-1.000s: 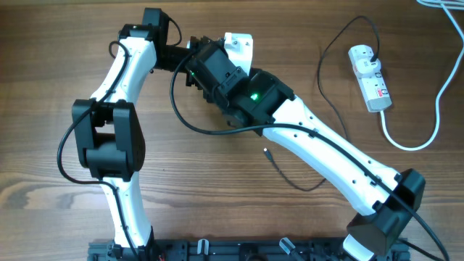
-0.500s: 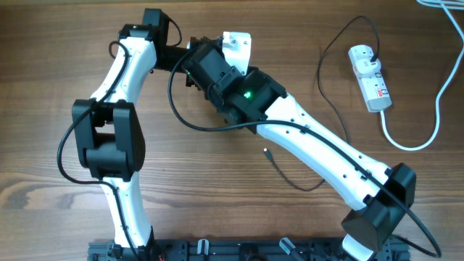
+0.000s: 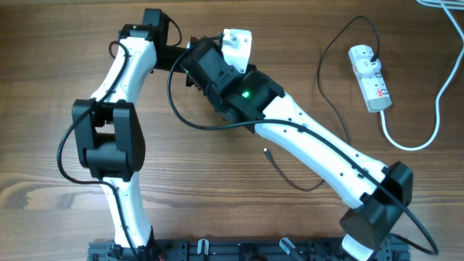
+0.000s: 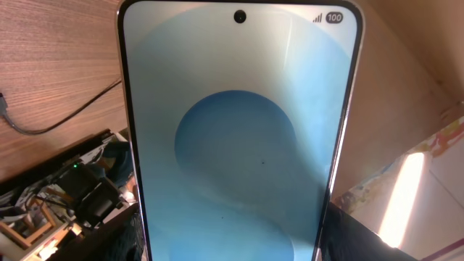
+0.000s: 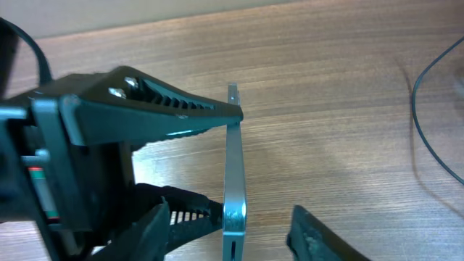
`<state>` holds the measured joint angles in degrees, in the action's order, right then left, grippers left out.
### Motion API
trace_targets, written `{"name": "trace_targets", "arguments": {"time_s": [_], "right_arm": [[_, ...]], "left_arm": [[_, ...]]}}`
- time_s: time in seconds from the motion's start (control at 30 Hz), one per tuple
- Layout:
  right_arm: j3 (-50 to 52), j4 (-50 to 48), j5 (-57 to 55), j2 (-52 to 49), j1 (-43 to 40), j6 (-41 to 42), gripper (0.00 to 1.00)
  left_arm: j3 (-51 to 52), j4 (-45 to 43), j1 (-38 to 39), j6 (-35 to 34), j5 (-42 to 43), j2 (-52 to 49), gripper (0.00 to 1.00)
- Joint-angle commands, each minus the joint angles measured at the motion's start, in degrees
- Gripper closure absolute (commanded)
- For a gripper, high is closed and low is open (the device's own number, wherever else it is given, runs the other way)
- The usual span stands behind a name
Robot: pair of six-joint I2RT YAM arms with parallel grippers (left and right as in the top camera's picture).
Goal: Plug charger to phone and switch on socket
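The phone (image 4: pixel 235 138) fills the left wrist view, screen lit pale blue and white, with my left gripper (image 4: pixel 232 243) shut on its long edges. Overhead, the phone is hidden by the arms. In the right wrist view the phone (image 5: pixel 233 174) is edge-on, and the left gripper's ribbed fingers (image 5: pixel 159 109) clamp it. My right gripper (image 5: pixel 232 225) stands open astride its lower end, with a gap on each side. The charger cable (image 3: pixel 293 181) lies on the table, its plug tip (image 3: pixel 266 151) free. The socket (image 3: pixel 370 76) lies at the far right.
A thick white cord (image 3: pixel 413 141) loops from the socket toward the right table edge. The right arm (image 3: pixel 319 148) crosses the table diagonally over the charger cable. The left arm (image 3: pixel 109 138) stands at the left. A dark rail (image 3: pixel 217 250) runs along the front edge.
The right arm has shifted slightly up and left toward the phone, and its jaws have narrowed around it. The left gripper and the phone have stayed put.
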<state>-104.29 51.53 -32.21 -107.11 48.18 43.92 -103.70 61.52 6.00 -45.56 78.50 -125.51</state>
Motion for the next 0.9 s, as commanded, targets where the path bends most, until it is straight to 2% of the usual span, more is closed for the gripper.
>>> {"name": "trace_targets", "arguments": {"time_s": [0.0,0.3,0.43,0.67,0.87], "right_arm": [[-1.11,-0.13,-1.64,-3.17,-0.24,1.05,0.43],[-1.14,-2.78,-1.86,-3.69,-0.24,-2.64,0.45],[-1.14,-3.34,-1.88,-3.67,-0.24,-3.02,0.51],[-1.14,-3.41,-2.08,-3.58,-0.24,-3.32,0.51],[-1.14,-3.30,-2.05,-3.06,-0.24,-3.41,0.59]], "left_arm": [[0.09,0.07,-0.09,0.11,3.08,3.04,0.33],[0.09,0.07,-0.11,0.11,3.06,3.04,0.32],[0.09,0.04,-0.11,0.11,3.06,3.04,0.32],[0.09,0.04,-0.11,0.11,3.04,3.04,0.32],[0.09,0.04,-0.11,0.11,3.04,3.04,0.32]]}}
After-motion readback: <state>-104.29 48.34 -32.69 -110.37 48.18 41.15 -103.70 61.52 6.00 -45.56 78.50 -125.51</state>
